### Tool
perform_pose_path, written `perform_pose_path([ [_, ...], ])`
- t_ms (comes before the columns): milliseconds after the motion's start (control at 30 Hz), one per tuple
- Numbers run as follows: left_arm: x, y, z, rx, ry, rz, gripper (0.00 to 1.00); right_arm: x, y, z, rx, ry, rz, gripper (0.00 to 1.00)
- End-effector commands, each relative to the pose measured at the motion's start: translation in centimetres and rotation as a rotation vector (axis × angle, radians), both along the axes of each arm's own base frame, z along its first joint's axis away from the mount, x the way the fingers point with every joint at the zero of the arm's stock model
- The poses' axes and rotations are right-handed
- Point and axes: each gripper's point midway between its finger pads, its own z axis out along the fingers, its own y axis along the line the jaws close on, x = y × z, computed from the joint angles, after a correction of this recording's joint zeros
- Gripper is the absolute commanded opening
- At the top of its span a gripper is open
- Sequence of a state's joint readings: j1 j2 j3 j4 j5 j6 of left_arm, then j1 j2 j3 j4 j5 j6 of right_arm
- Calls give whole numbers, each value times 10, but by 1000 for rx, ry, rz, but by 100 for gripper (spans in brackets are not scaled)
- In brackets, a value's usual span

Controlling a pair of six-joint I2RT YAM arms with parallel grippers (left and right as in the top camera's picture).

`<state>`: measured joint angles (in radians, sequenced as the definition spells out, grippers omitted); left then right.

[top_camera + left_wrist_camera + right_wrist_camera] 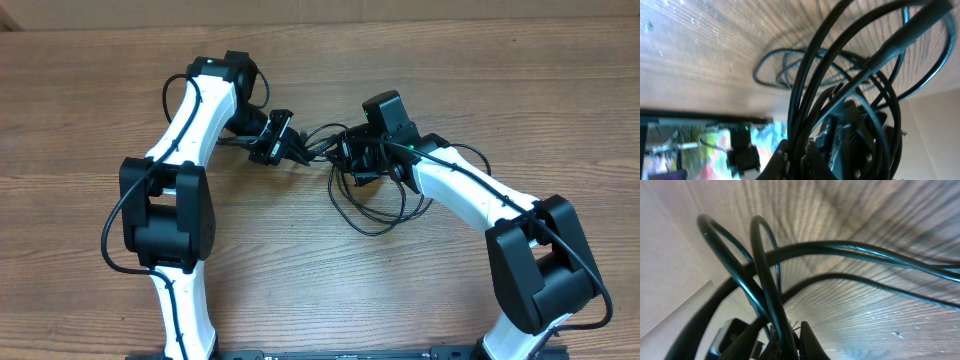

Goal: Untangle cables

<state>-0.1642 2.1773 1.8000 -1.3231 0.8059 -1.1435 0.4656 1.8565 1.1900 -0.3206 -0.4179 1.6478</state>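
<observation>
The cables (pixel 380 232) are thin black cords bunched between my two grippers above the table's middle, with loose loops falling onto the wood below the right gripper. My left gripper (pixel 290 146) is shut on a bundle of strands. In the left wrist view the cables (pixel 805 75) rise from between its fingertips (pixel 797 144) and fan out. My right gripper (pixel 346 157) sits just to the right of the left one, shut on the cables. The right wrist view shows looped cords (pixel 762 265) pinched at its fingertips (pixel 788 326).
The wooden table (pixel 300 290) stretches out on all sides of the tangle. Thicker black wires run along both white arms (pixel 180 150). The two grippers are only a short gap apart.
</observation>
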Motion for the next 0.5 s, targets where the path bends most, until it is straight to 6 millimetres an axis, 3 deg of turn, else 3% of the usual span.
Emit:
perform_pose_path([
  [0, 8, 17, -18, 136, -108, -75, 14, -3, 1, 4, -13, -11, 19, 4],
  [67, 17, 24, -25, 170, -226, -169, 20, -5, 0, 2, -27, -20, 41, 4],
  [133, 24, 25, -27, 160, -360, -295, 44, -6, 0, 1, -42, -39, 74, 4],
  [200, 29, 24, -27, 133, -466, -400, 54, -9, 0, -1, -52, -36, 88, 4],
  [367, 26, 22, -25, 82, -586, -565, 65, -17, 0, -6, -75, -13, 97, 4],
  [467, 20, 10, -18, -5, -627, -604, 70, -18, 2, -7, -89, -20, 98, 4],
])
